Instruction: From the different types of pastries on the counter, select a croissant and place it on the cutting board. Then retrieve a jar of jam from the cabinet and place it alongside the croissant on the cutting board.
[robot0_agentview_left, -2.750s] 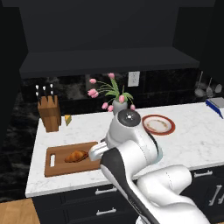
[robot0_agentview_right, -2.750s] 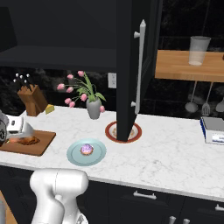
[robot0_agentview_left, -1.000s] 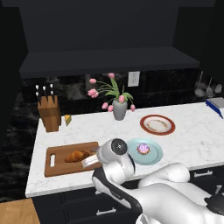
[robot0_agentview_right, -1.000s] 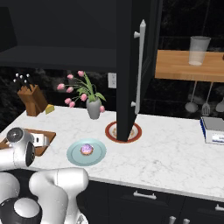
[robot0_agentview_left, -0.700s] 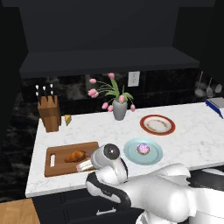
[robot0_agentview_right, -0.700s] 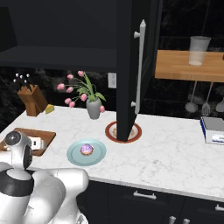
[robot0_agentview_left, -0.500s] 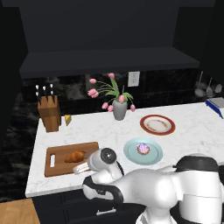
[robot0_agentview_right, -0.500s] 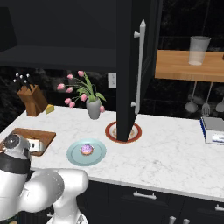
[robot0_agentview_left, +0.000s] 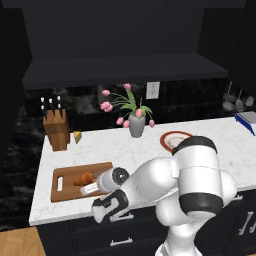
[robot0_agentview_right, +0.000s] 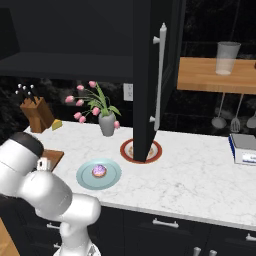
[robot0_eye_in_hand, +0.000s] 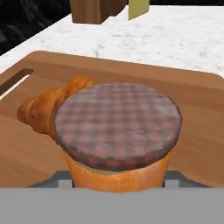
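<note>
Jam jar (robot0_eye_in_hand: 118, 131) beside croissant (robot0_eye_in_hand: 46, 109) on cutting board (robot0_eye_in_hand: 192, 113) — gripper's (robot0_eye_in_hand: 118, 177) grip unclear, knife block (robot0_agentview_left: 56, 130) behind

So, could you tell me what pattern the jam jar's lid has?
A brownish-pink checked pattern on the jar lid, clearest in the hand view.

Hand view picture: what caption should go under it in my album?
A jam jar with a checked lid sits at the tool over the wooden cutting board, right beside the croissant.

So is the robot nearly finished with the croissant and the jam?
Nearly. The croissant already lies on the cutting board. The jar of jam is right at the hand, above the board beside the croissant. Whether the jar is set down and released yet cannot be told; that step and pulling away remain.
</note>
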